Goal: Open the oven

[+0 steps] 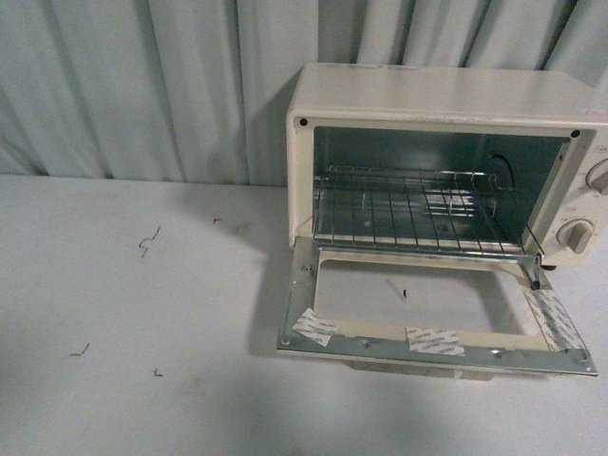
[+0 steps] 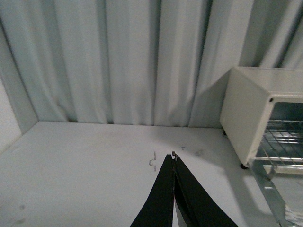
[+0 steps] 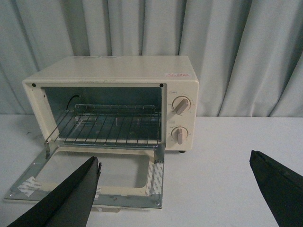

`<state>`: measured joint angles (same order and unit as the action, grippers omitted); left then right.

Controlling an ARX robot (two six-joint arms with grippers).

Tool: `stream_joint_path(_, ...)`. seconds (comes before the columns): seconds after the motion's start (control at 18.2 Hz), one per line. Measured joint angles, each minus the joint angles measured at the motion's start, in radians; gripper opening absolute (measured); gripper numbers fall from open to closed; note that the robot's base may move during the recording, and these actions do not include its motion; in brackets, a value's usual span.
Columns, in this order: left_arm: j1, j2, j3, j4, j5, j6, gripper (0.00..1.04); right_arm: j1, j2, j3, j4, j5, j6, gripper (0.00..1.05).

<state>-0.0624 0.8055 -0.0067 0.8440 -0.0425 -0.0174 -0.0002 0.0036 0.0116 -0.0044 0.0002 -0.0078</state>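
While the table (image 1: 123, 285) is carrying everything listed, its white top is running from the curtain (image 1: 142, 85) at the back toward the robot, and the oven is the only large thing standing on it.

Item one, the oven (image 1: 437, 95): cream-white box, sitting at the right rear of the table against the curtain, long axis lying left to right across the robot's view. Its mouth is facing the robot. Judged from this, the opening is looking already done.

Item two, the door (image 1: 432, 344): hanging from its hinge along the oven's lower front edge, lying flat toward the robot, window pane upward, taped strips showing at its corners.

Item three, the contents: a wire rack (image 1: 418, 214) is sitting level inside the cavity; nothing is resting on it.

Item four, the knobs (image 3: 181, 105): two, stacked on the oven's right-hand panel.

Item five, the right hand (image 3: 175, 182): fingers standing wide apart, holding nothing, hovering short of the door and facing the oven squarely. It is the nearer arm.

Item six, the left hand (image 2: 173, 158): fingers pressed together, holding nothing, pointing at bare table with the oven off to its right, well apart.

Item seven, small dark marks (image 1: 147, 242): scattered on the table's left half.
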Motion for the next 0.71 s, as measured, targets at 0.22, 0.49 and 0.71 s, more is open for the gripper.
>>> stream_joint_path(0.22, 0.061, -0.293, 0.003, -0.298, 0.043, 0.0, 0.02, 0.0, 0.0, 0.0, 0.0, 0.0, 0.0, 0.98)
stream_joint_path(0.49, 0.061, -0.487, 0.008, -0.526, 0.043, 0.0, 0.02, 0.0, 0.0, 0.0, 0.0, 0.0, 0.0, 0.98)
stream_joint_path(0.71, 0.061, -0.554, 0.008, -0.592, 0.042, 0.0, 0.02, 0.0, 0.0, 0.0, 0.0, 0.0, 0.0, 0.98)
